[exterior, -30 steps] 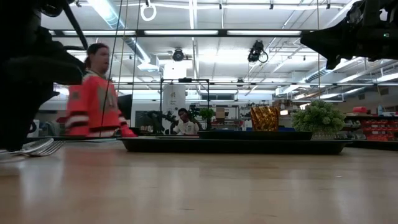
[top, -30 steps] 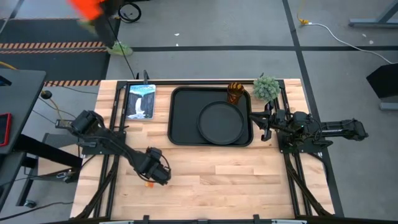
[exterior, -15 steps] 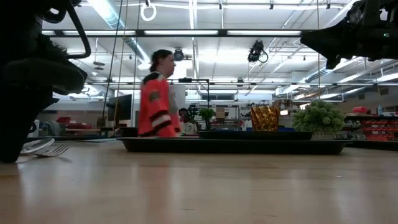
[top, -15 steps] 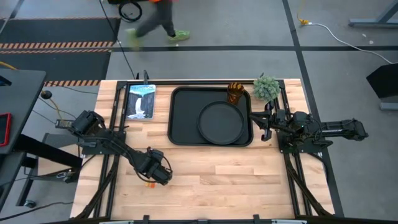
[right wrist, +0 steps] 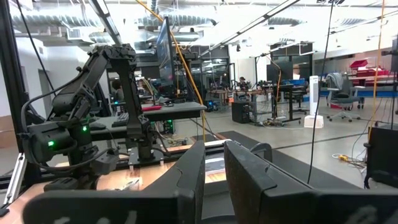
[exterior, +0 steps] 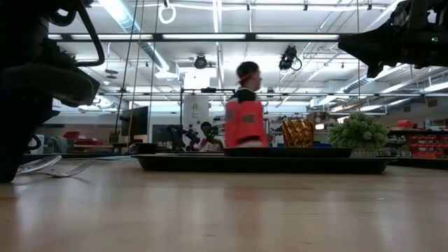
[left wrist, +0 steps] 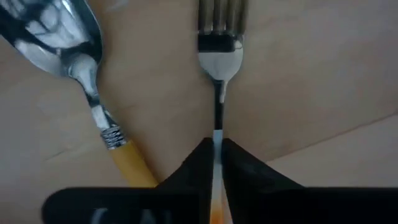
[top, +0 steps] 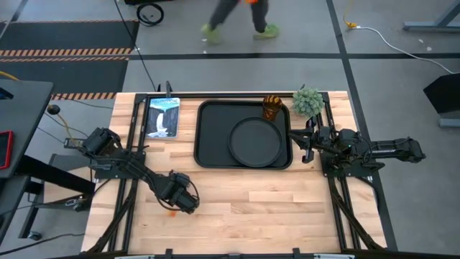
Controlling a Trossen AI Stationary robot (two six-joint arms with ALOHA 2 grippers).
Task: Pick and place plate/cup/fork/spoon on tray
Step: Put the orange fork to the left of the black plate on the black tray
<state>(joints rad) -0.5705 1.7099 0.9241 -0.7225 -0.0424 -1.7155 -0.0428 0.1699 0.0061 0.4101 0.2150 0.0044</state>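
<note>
The fork point(left wrist: 219, 56) and the spoon point(left wrist: 68, 56) lie side by side on the wood at the table's near left, and both show low on the left in the low view, the fork point(exterior: 78, 168) beside the spoon point(exterior: 38, 164). My left gripper point(left wrist: 216, 152) is down over them point(top: 181, 203), shut on the fork. The plate point(top: 256, 142) lies on the right half of the tray point(top: 212, 137). The cup point(top: 272, 108) stands in the tray's far right corner. My right gripper point(top: 303, 142) waits just right of the tray, open and holding nothing. My left gripper pinches the fork between its two fingers at the thin silver neck point(left wrist: 217, 132), where it meets the orange handle. The fingers come from above, pointing down, one on each side of the neck. The fork lies flat, its tined head point(left wrist: 219, 18) on the wood.
A green plant point(top: 307, 102) stands at the far right beside the cup. A blue-white picture card point(top: 162, 117) lies left of the tray. The spoon's yellow handle point(left wrist: 134, 165) runs close beside my left fingers. A person in orange point(exterior: 245, 119) walks beyond the table.
My left gripper has come down a little onto the table at the near left. The fork's head has slid slightly sideways on the wood, away from the spoon. A person has walked across behind the table.
</note>
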